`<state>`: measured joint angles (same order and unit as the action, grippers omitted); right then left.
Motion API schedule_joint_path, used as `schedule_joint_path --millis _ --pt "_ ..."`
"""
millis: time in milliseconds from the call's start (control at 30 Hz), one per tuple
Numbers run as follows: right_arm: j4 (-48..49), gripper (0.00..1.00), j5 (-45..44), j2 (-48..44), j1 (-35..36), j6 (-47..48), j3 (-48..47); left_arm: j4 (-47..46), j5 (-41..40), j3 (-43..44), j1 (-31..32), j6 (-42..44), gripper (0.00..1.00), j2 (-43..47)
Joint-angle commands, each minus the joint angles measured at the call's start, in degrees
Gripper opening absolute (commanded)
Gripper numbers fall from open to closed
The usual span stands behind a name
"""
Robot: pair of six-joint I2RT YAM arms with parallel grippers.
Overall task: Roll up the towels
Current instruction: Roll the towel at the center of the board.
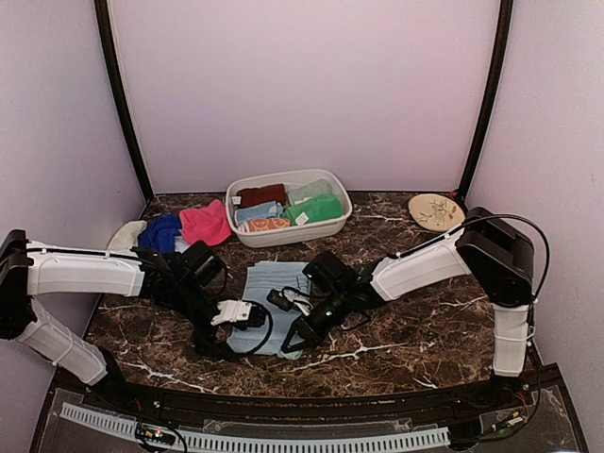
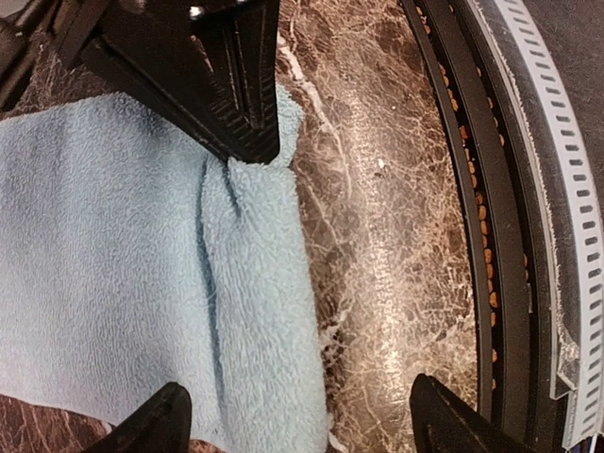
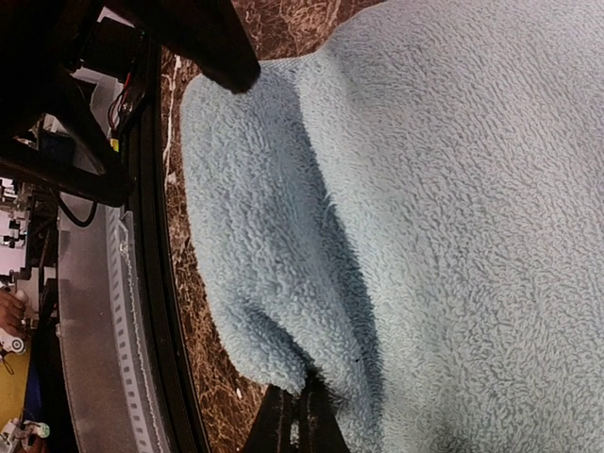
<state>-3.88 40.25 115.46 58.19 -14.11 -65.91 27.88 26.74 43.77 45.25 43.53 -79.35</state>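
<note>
Pale blue towel (image 1: 267, 281), mid-frame: right gripper (image 3: 302, 408) pinched its lower edge, left gripper (image 2: 302, 415) hung spread. Probably needed a level pinch before rolling.

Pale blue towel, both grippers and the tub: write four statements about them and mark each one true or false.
1. The right gripper is shut on the pale blue towel. True.
2. The left gripper is clamped on that towel. False: its jaws stand open over the towel's edge.
3. The white tub holds a green towel. True.
4. The pink towel lies in the tub. False: it lies on the table, left of the tub.
</note>
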Motion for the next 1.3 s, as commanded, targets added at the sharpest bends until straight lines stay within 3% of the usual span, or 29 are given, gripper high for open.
schedule_joint_path --millis 0,233,367,467,633,700,833,967,1033,1100,1267 --pt "2.1 0.00 2.4 0.6 -0.4 -2.4 -0.5 -3.4 -3.4 1.3 1.4 0.0 0.78 -2.2" --pt "2.8 0.00 2.4 0.0 -0.5 -2.9 1.6 -5.4 -5.3 1.6 1.4 -0.5 0.44 -4.7" --pt "3.5 0.00 1.5 -0.7 -0.6 -3.1 2.6 -5.5 -6.0 2.2 1.5 -1.5 0.34 -6.4" --pt "4.3 0.00 -0.6 -1.9 -0.7 -3.0 3.7 -5.1 -5.8 2.7 1.4 -2.1 0.17 -7.2" --pt "10.0 0.17 -11.7 -8.8 -0.7 -2.6 9.3 -3.8 -4.7 4.1 0.5 -4.1 0.00 -8.9" --pt "11.8 0.27 -17.4 -12.1 -0.7 -2.3 12.3 -2.8 -3.4 4.8 -0.2 -4.8 0.00 -9.8" --pt "15.3 0.33 -27.9 -19.4 -0.4 -0.9 17.3 -1.2 -1.4 5.9 -1.9 -5.9 0.00 -11.1" --pt "21.1 0.52 -47.6 -29.7 4.5 7.3 23.2 -0.4 1.6 6.1 -4.0 -6.3 0.00 -11.1" --pt "24.0 0.97 -54.1 -33.7 6.1 9.7 25.3 -0.2 2.5 6.1 -4.7 -6.4 0.00 -11.3" --pt "24.6 1.00 -60.8 -35.9 6.4 6.4 26.0 -0.2 3.4 6.2 -5.3 -6.6 0.00 -11.7" --pt "35.4 1.00 -53.3 -41.8 2.4 3.2 34.9 0.6 5.3 7.6 -6.2 -7.4 0.00 -14.1"
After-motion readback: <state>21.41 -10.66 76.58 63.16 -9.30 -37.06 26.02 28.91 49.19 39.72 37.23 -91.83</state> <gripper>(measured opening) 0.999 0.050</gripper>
